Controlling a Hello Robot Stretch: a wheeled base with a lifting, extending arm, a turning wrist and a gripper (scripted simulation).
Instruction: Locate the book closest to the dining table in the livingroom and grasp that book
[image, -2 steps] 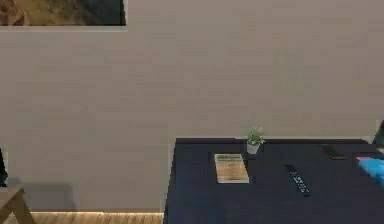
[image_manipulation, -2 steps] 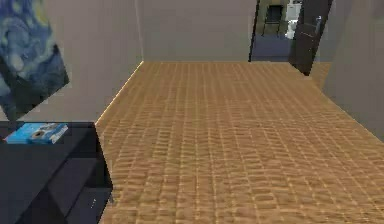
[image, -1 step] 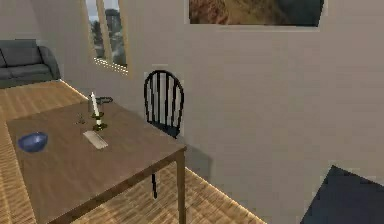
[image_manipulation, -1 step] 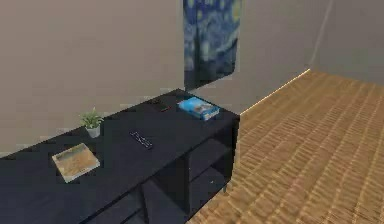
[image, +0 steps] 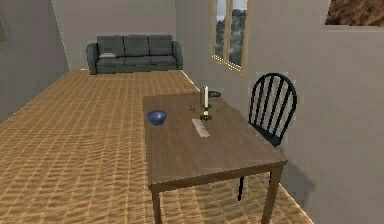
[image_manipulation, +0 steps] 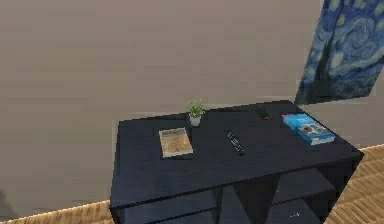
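Note:
A brown wooden dining table (image: 200, 160) stands ahead in the forward view. On it are a blue bowl (image: 157, 117), a white candle (image: 206, 99), a small dark cup (image: 194, 105) and a flat pale thing (image: 202, 128). In the arm side view a dark low shelf unit (image_manipulation: 140, 165) carries a tan book (image_manipulation: 176, 142) lying flat left of the middle. A blue book (image_manipulation: 308, 128) lies near its right end.
A dark spindle chair (image: 272, 105) stands at the dining table's right. A grey-green sofa (image: 132, 53) sits against the far wall, beside a window (image: 230, 35). On the shelf unit are a small potted plant (image_manipulation: 195, 112) and a black remote (image_manipulation: 234, 142). A blue swirled painting (image_manipulation: 345, 50) hangs on the wall.

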